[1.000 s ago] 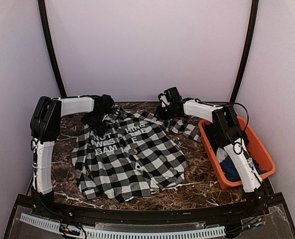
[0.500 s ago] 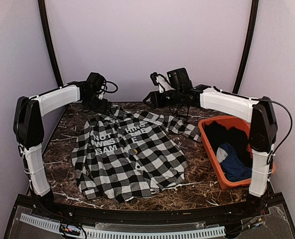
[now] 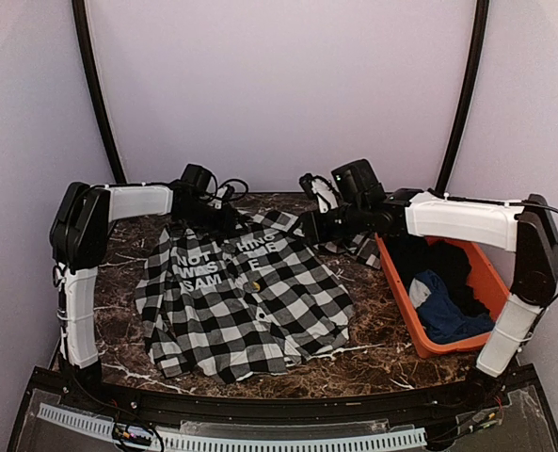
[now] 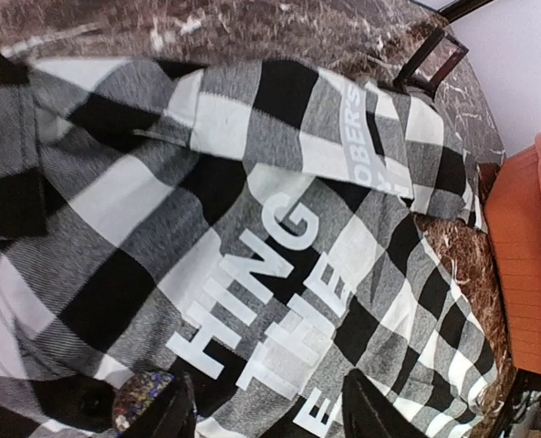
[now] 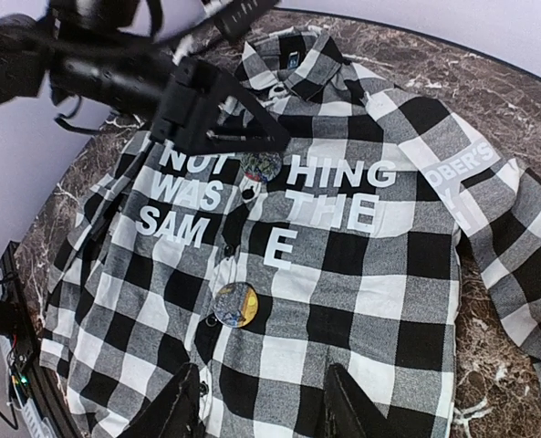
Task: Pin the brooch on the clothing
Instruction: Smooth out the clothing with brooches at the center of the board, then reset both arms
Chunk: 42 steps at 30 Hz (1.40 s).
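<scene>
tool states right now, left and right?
Left tool: open, holding nothing.
Right tool: open, holding nothing.

Orange bin (image 3: 493,275) on marble table (image 3: 354,363) holds a dark blue garment (image 3: 443,317).

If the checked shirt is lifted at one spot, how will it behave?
Probably floppy: the checked shirt lies wrinkled with folded sleeves, so it would drape and bunch rather than move as one. Pushed, it would likely crumple over the marble table. The round badge resting on it may ride along or slip.
</scene>
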Available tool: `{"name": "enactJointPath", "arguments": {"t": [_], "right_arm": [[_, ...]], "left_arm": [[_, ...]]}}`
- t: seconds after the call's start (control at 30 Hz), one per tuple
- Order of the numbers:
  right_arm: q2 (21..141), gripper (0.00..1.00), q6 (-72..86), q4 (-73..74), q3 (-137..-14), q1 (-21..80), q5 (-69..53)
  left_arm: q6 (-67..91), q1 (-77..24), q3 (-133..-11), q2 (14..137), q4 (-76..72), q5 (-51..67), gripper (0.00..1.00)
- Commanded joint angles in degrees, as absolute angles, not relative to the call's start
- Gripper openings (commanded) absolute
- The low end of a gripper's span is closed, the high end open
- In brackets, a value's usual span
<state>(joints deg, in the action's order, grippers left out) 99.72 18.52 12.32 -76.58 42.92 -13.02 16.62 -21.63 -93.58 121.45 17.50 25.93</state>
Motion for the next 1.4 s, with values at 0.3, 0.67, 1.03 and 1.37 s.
{"name": "enactJointPath", "arguments": {"t": [0.3, 0.67, 1.03, 1.37], "right_arm": [[96.49, 0.45, 19.96, 12.71, -76.66, 44.90, -10.81], [96.99, 0.45, 19.86, 13.41, -77.87, 45.22, -11.29], [94.51, 0.46, 18.86, 14.62, -77.69, 45.64, -10.63], [94.76, 0.46, 18.72, 15.07, -77.99, 45.68, -10.69]], "left_arm": [[21.99, -21.53, -88.67, 124.06, 14.16, 33.58, 0.35], [22.40, -19.57, -82.77, 123.06, 15.08, 27.84, 0.22], [29.49, -18.28, -76.49, 116.40, -3.32, 40.10, 0.31], [28.63, -16.98, -78.59, 117.13, -1.50, 37.15, 0.31]]}}
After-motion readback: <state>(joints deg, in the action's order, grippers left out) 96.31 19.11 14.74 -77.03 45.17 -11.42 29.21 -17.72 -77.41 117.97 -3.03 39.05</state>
